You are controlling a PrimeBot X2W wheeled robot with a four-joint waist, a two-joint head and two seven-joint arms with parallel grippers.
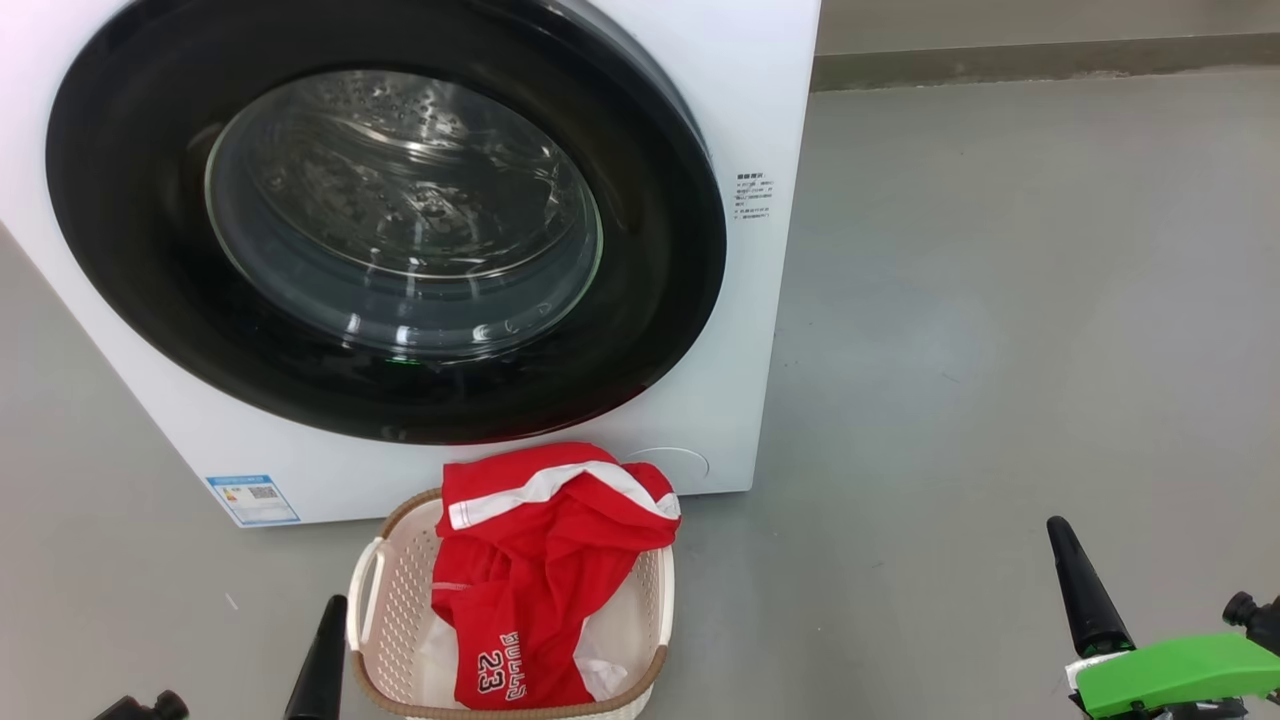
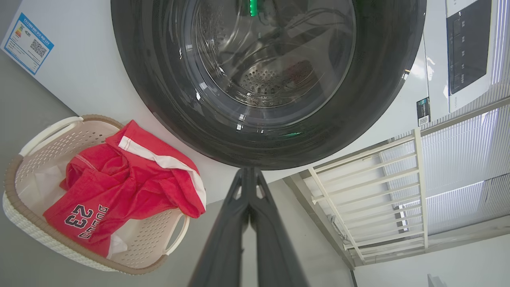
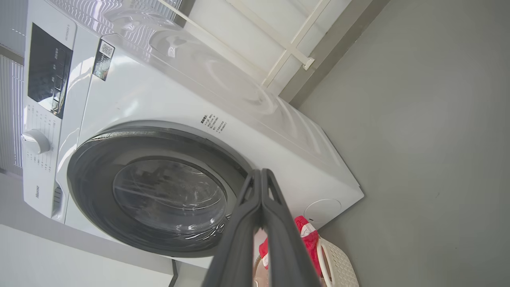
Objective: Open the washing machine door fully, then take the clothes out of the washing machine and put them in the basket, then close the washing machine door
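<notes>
Filling one basket (image 1: 396,592), red clothes (image 1: 530,570)

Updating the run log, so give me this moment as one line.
washing machine door: closed | clothes: in basket | left gripper: jaws shut, empty | right gripper: jaws shut, empty

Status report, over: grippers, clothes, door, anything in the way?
Left gripper shut, empty; right gripper shut, empty. Clothes in basket. Door closed. No obstacle seen.
</notes>
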